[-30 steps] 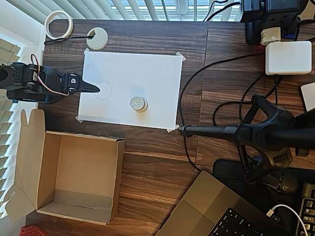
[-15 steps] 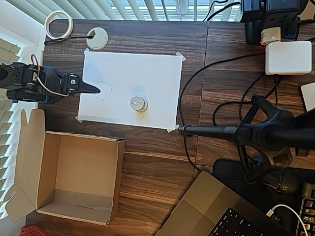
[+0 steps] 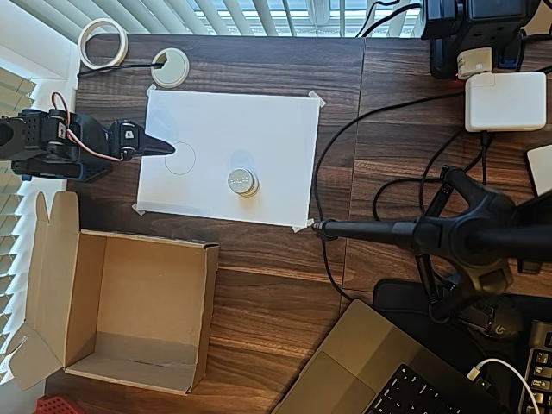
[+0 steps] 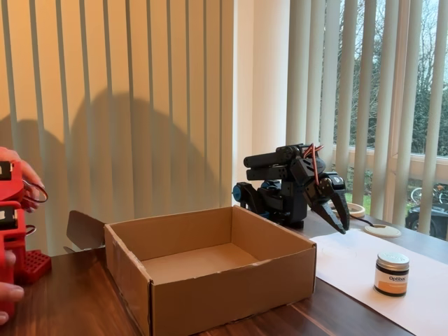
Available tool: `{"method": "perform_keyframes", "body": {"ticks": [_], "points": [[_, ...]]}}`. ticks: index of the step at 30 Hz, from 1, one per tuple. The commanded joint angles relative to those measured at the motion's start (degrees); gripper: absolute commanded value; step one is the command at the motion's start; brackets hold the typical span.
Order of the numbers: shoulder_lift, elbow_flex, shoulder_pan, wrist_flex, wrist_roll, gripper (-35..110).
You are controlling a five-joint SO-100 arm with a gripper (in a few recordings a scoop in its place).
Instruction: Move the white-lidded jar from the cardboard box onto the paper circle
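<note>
The white-lidded jar (image 3: 242, 181) stands upright on the taped white sheet (image 3: 259, 121), right of a larger pencil circle (image 3: 179, 158). In the fixed view the jar (image 4: 392, 273) shows a dark body with an orange label. The paper circle is visible in the overhead view, with the jar standing right of its outline. The cardboard box (image 3: 208, 302) sits at the lower left with nothing inside; its front wall (image 4: 231, 294) fills the fixed view's foreground. My gripper (image 3: 164, 148) is shut on nothing at the sheet's left edge, well left of the jar, and hangs tip-down (image 4: 341, 222) above the sheet.
A tape ring (image 3: 103, 41) and a round desk grommet (image 3: 170, 67) lie at the back left. A black stand (image 3: 414, 231) reaches in from the right, with cables, a charger (image 3: 504, 101) and a laptop (image 3: 388, 371) nearby. The sheet (image 4: 350, 266) has free room around the jar.
My gripper has barely moved in the overhead view, its tip still at the larger circle's edge. The jar and box have not moved.
</note>
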Motion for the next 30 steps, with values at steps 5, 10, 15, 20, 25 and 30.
{"method": "perform_keyframes", "body": {"ticks": [5,10,15,20,25,30], "points": [[3.78,-1.23,0.18,-2.2,0.18,0],[3.78,-0.53,1.93,-4.39,1.49,0],[3.78,-0.53,2.2,-4.39,1.76,0],[3.78,-0.53,2.2,-4.39,1.76,0],[3.78,-0.44,2.2,-4.39,1.76,0],[3.78,-0.44,2.2,-4.39,1.76,0]]}}
